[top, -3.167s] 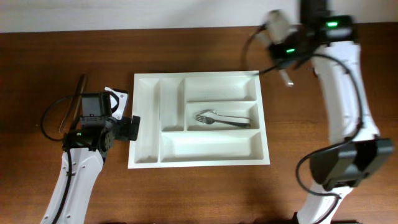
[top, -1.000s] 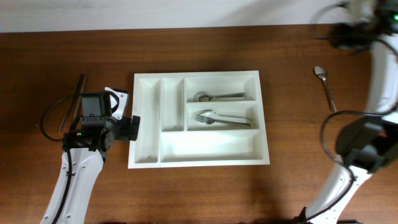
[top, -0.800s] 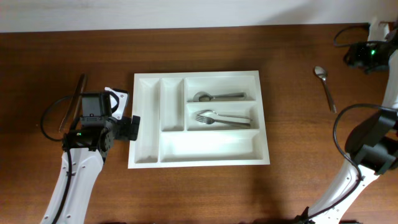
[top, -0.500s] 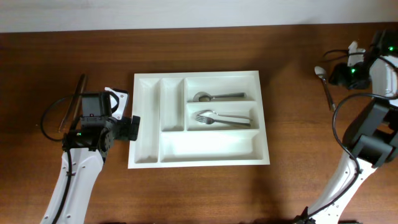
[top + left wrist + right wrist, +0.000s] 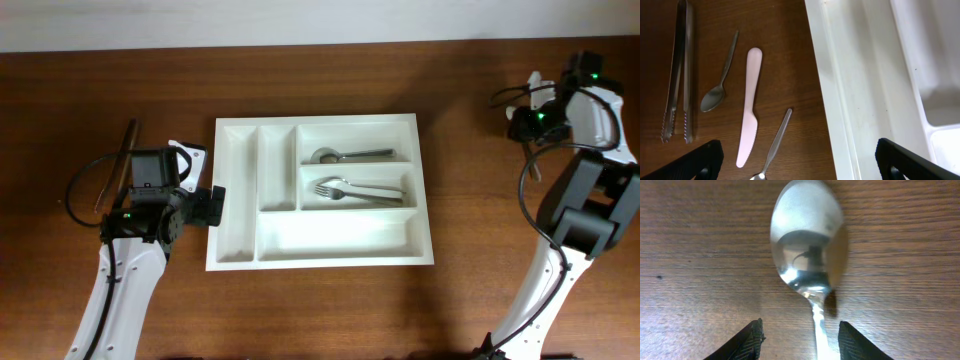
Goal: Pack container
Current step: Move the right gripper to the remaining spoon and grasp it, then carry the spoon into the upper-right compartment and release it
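The white divided tray (image 5: 236,200) sits mid-table. A spoon (image 5: 350,155) lies in its top right compartment and forks (image 5: 360,190) lie in the compartment below. A second spoon (image 5: 807,255) lies on the wood at the far right, its handle (image 5: 534,168) showing below my right gripper (image 5: 522,122). That gripper (image 5: 800,342) is open, low over the table, with a finger on each side of the spoon's handle. My left gripper (image 5: 214,205) is open and empty at the tray's left wall (image 5: 855,90).
Left of the tray lie metal tongs (image 5: 677,70), a small spoon (image 5: 720,75), a pink knife (image 5: 750,125) and another spoon (image 5: 774,145). The tongs (image 5: 125,160) also show in the overhead view, beside my left arm.
A spoon now lies in the tray's top right compartment. My right arm swung out to the far right, then came down over the spoon on the table. The left arm has not moved.
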You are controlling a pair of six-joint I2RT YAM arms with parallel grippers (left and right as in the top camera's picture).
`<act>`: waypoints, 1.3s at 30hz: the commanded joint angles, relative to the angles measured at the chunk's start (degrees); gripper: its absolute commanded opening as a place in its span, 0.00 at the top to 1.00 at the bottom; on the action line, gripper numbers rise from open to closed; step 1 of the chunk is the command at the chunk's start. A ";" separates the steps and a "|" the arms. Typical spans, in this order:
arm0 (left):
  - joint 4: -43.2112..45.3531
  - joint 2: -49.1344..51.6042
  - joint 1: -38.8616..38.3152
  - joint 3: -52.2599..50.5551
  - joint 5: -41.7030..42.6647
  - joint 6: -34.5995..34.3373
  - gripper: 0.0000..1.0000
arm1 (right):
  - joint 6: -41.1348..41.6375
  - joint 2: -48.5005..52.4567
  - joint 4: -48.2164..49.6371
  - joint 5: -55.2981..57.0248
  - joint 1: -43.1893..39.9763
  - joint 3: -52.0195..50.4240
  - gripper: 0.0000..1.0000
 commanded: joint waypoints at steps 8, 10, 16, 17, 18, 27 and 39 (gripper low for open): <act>-0.04 0.17 0.35 0.87 -0.17 0.92 0.01 | 2.32 2.27 -0.44 6.78 0.98 -0.44 0.67; -0.04 0.17 0.35 0.87 -0.17 0.92 0.01 | 2.54 2.34 -0.48 6.78 1.03 -0.44 0.74; -0.04 0.17 0.35 0.87 -0.17 0.92 0.01 | 3.89 2.23 -1.27 6.78 1.01 -0.39 0.96; -0.04 0.17 0.35 0.87 -0.17 0.92 0.01 | 4.11 1.99 -1.40 6.75 1.01 -0.39 0.96; -0.04 0.17 0.35 0.87 -0.17 0.92 0.01 | 4.37 1.60 -1.55 6.73 1.01 -0.39 0.96; -0.04 0.17 0.35 0.87 -0.17 0.92 0.01 | 4.57 -8.04 -5.35 0.37 4.55 6.27 0.96; -0.04 0.17 0.35 0.87 -0.17 0.92 0.01 | -14.14 -16.61 -14.03 -1.11 26.51 9.53 0.96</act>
